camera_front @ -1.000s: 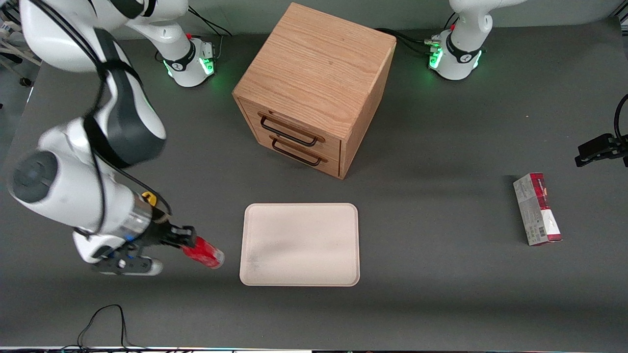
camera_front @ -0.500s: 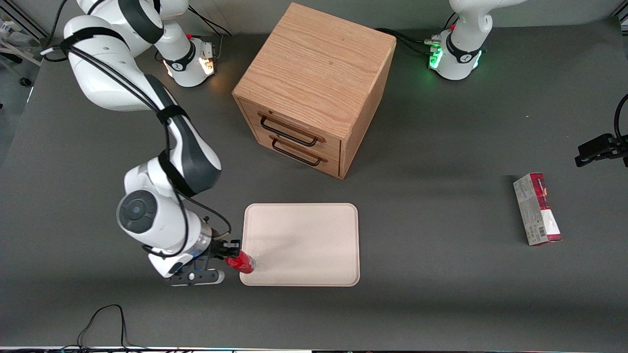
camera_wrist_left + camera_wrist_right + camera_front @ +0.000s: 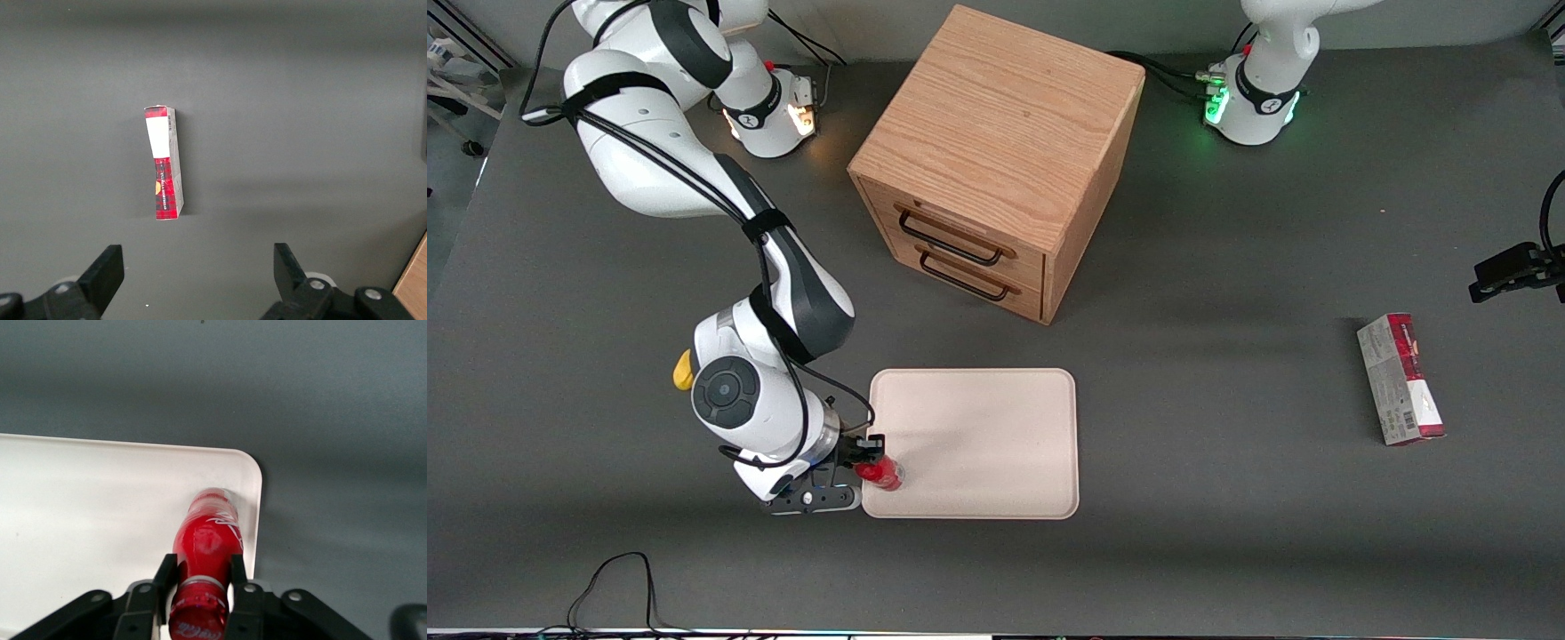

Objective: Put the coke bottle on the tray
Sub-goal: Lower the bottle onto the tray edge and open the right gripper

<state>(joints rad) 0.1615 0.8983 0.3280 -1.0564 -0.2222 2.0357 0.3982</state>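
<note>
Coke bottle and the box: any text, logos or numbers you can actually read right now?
Coke bottle, held in the gripper over the tray corner: white script on body and cap, too blurred to read.
Red-and-grey box toward the parked arm's end: small print and a barcode, unreadable.
Cabinet: no text.

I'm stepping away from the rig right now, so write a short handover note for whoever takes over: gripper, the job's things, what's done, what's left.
Gripper: shut on the coke bottle at its neck, over the tray's corner nearest the working arm's end and the front camera.
Tray: flat on the table in front of the wooden cabinet, otherwise bare.
Done: bottle picked up and carried to the tray.
Left: confirm its base is on the tray, open the fingers, withdraw.
</note>
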